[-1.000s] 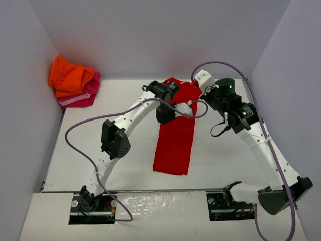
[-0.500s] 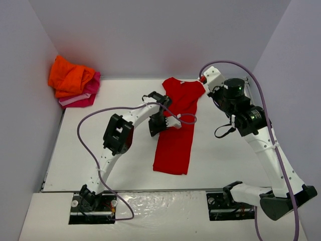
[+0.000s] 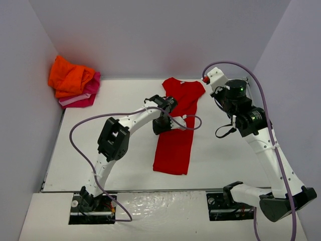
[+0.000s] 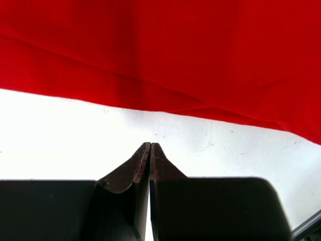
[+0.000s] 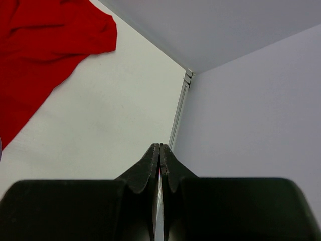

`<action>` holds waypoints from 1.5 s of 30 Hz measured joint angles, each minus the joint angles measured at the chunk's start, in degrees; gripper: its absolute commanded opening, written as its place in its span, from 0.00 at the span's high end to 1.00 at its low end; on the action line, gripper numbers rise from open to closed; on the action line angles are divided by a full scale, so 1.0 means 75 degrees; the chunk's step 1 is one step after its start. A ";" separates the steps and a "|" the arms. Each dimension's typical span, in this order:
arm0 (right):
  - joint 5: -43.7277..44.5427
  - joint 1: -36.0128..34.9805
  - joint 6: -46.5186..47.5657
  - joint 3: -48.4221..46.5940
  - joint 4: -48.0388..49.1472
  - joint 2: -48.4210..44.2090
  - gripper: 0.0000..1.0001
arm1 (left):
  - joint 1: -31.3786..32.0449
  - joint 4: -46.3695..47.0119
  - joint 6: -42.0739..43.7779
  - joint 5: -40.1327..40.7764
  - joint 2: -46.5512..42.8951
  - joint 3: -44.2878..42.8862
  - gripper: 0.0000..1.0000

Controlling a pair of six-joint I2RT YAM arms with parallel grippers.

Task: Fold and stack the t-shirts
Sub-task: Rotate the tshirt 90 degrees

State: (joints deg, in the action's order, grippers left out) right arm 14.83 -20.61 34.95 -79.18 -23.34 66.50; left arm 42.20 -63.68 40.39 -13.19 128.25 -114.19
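Top external view: both arms have drawn back off the long red cloth t-shirt, which lies lengthwise mid-counter. The left hand sits at its left edge and the right hand just off its far sleeve, both pinched shut and empty. A crosswise fold looks next.

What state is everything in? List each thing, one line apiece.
Red t-shirt, folded into a long strip, flat on the table, unheld.
Orange t-shirt, bunched up on the pink one, far left corner.
Pink t-shirt, bunched under the orange one.
Left arm, jaws shut, empty, at the red t-shirt's edge.
Right arm, jaws shut, empty.
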 measured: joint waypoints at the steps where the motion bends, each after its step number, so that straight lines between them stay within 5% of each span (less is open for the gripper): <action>1: 0.0013 0.0013 -0.0001 0.0000 0.0009 0.0000 1.00 | 0.0058 0.0047 -0.0001 0.0057 -0.0015 0.0013 1.00; 36: -0.0258 0.0105 -0.0278 0.0399 0.0278 0.0188 1.00 | 0.2106 -0.1471 0.0104 -0.0245 0.0732 0.0401 0.99; 45: -0.0442 0.0552 -0.0563 0.0168 0.0387 0.2095 1.00 | 0.2053 -0.0862 -0.0226 -0.0111 0.0450 0.0357 0.87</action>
State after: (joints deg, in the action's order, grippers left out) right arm 11.51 -16.47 30.72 -77.91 -20.43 82.21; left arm 57.59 -70.15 38.69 -14.03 131.62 -111.52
